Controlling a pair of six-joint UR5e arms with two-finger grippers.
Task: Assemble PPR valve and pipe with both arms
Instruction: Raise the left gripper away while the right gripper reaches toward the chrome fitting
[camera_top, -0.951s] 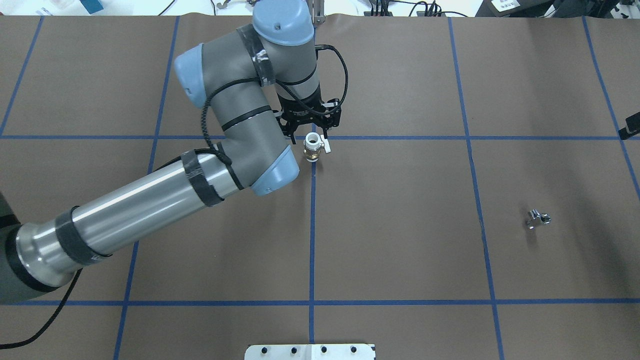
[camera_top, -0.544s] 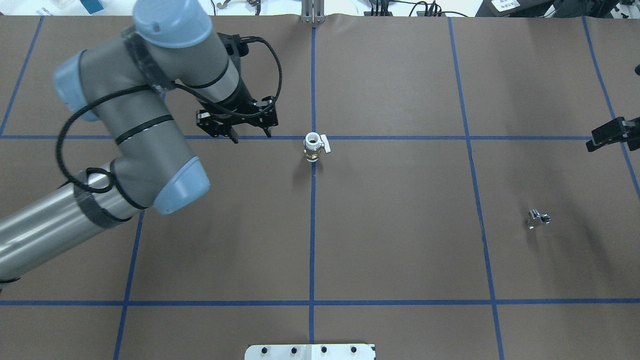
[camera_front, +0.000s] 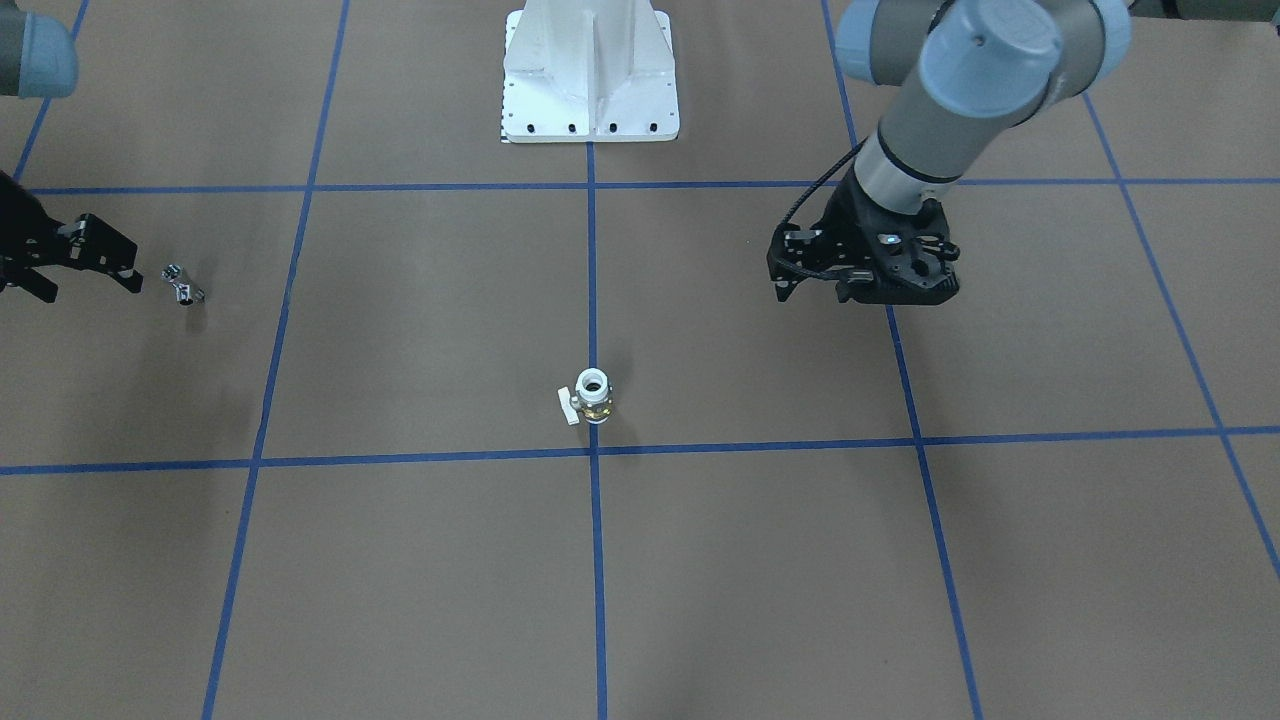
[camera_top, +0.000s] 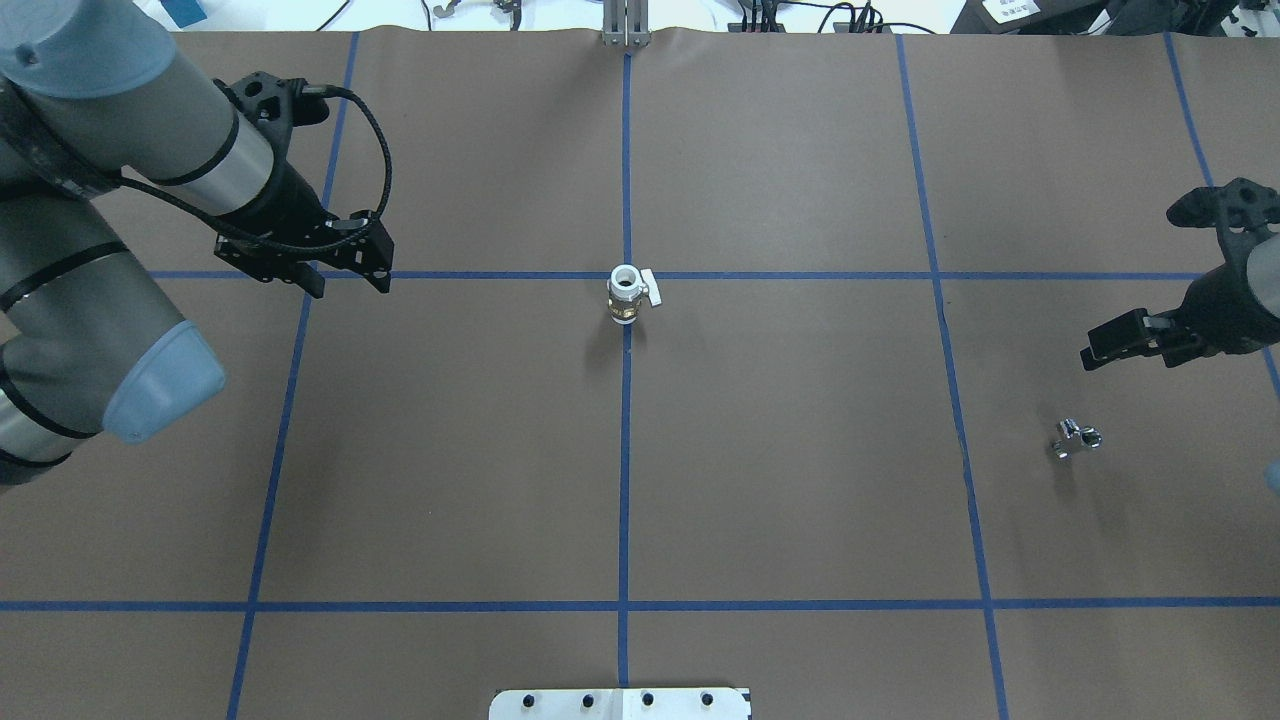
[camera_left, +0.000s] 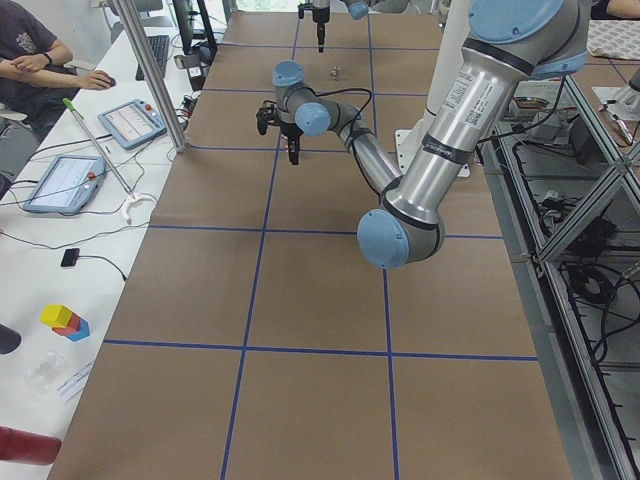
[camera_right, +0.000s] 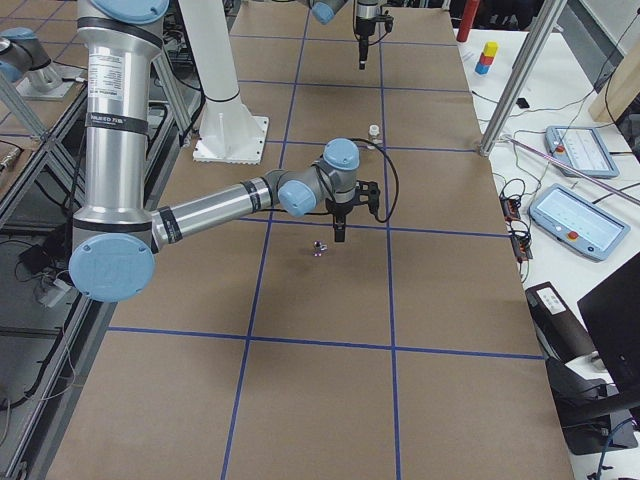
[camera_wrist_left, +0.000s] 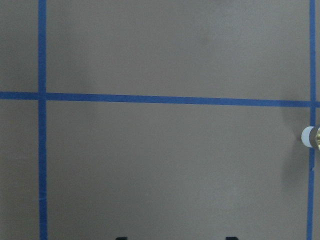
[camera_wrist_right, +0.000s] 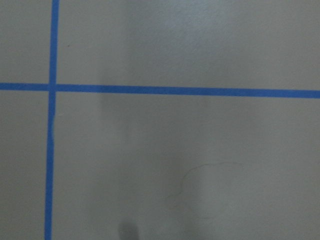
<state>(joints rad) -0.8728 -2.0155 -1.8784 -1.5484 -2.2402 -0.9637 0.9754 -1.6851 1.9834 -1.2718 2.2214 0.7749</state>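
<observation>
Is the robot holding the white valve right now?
No, the valve stands alone, with the left gripper and right gripper both well away from it.

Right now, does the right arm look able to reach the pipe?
Probably yes: the right gripper hovers open close beside the pipe, with nothing standing between them; the PPR valve stands far off.

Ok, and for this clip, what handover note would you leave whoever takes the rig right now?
Left gripper: open, empty, well clear of the valve.
Right gripper: open, empty, near the pipe, not touching it.
PPR valve: upright, mid-workspace.
Pipe: lying loose on the robot's right side.
Done: nothing held or joined.
Left: grasp both parts and mate them.
</observation>
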